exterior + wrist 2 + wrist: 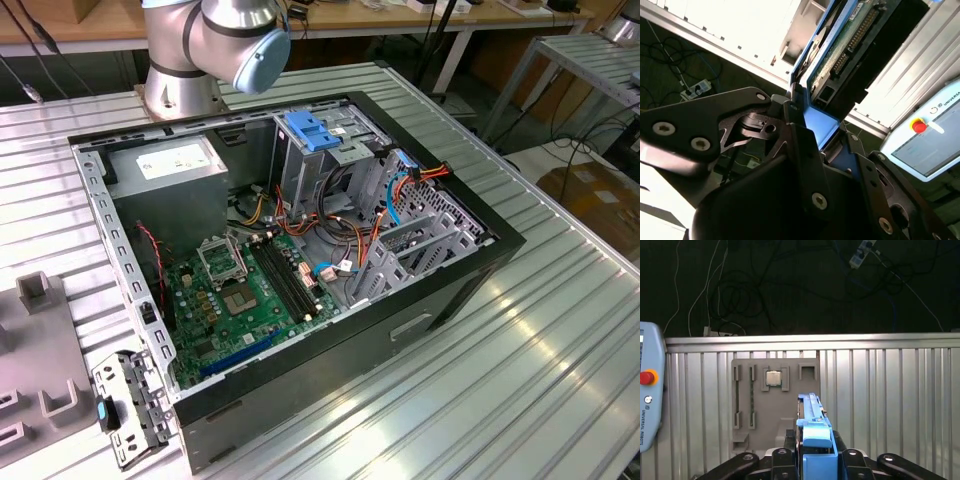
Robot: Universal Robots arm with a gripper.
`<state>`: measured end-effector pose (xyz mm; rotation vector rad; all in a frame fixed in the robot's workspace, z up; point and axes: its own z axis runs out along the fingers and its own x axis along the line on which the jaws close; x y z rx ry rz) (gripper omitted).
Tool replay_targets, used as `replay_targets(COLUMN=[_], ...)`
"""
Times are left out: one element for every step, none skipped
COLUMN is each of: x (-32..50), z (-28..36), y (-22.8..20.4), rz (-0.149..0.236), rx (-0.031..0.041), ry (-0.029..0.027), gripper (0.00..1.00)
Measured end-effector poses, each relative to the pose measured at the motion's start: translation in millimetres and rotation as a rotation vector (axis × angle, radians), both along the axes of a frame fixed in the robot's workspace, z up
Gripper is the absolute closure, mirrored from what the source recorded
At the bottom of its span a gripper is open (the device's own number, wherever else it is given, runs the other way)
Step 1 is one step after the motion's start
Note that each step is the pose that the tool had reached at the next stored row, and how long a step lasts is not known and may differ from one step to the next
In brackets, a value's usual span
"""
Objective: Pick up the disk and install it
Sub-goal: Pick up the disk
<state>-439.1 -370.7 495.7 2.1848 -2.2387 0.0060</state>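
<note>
Blue-framed disk [812, 422] is clamped edge-on in the gripper [817, 460] over the ribbed metal table [890, 400].

Open black computer case [330, 375] lying on its side on ribbed metal table [520, 380].
Inside the case:
- green motherboard [240, 300] on floor
- grey power supply box [165, 165] with white sticker, far corner
- grey drive cage [300, 170] topped by blue latch [312, 132]
- orange cables [292, 218] and blue cable [395, 200] between cage and board

Metal bracket [130, 400] with blue clip beside case, exterior view's left.
Grey fixture plate [45, 360] just beyond bracket. In first wrist view, plate [760, 415] holds square chip [773, 378].
Power strip [860, 255] and loose wires [740, 295] on dark floor.
</note>
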Motion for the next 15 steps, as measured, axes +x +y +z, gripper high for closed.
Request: replay_targets(x=[0.7,1.8,11.7,18.2,25.2,29.2,33.2,34.4,35.8,38.0,39.7,41.0,42.7,43.9,45.6], z=[0.0,0.0,0.0,0.0,0.0,-0.1,-0.1,-0.1,-0.1,-0.2,-0.2,-0.2,-0.1,-0.2,-0.1], y=[0.0,0.0,0.0,0.0,0.0,0.0,0.0,0.0,0.0,0.0,0.0,0.0,0.0,0.0,0.0], rz=[0.000,0.000,0.000,0.000,0.000,0.000,0.000,0.000,0.000,0.000,0.000,0.000,0.000,0.000,0.000], rx=[0.0000,0.0000,0.0000,0.0000,0.0000,0.0000,0.0000,0.0000,0.0000,0.0000,0.0000,0.0000,0.0000,0.0000,0.0000], ry=[0.0000,0.0000,0.0000,0.0001,0.0000,0.0000,0.0001,0.0000,0.0001,-0.0001,0.0000,0.0000,0.0000,-0.0001,0.0001], gripper=[0.63,0.63,0.63,0.63,0.63,0.63,0.63,0.63,0.63,0.63,0.63,0.63,0.63,0.63,0.63])
